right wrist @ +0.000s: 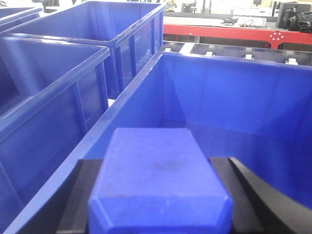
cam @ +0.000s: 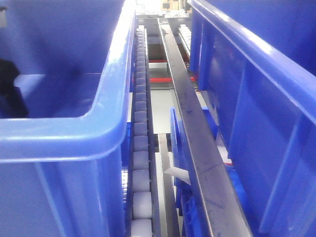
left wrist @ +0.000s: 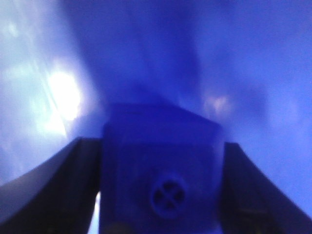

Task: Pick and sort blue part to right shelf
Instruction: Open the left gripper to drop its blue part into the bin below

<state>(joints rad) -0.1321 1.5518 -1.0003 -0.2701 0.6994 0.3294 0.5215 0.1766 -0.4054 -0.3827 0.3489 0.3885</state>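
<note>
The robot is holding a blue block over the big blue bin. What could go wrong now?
The right gripper holds the blue block near the rim of the bin, so if dropped too early it could hit the rim or fall beside the neighbouring bin. The left gripper holds a second block close to a blue wall in a blurry view, and might bump it.

Red-framed workbench [right wrist: 229,35] at the back, black equipment [right wrist: 292,17] above it, white paper slip [cam: 177,174]
</note>
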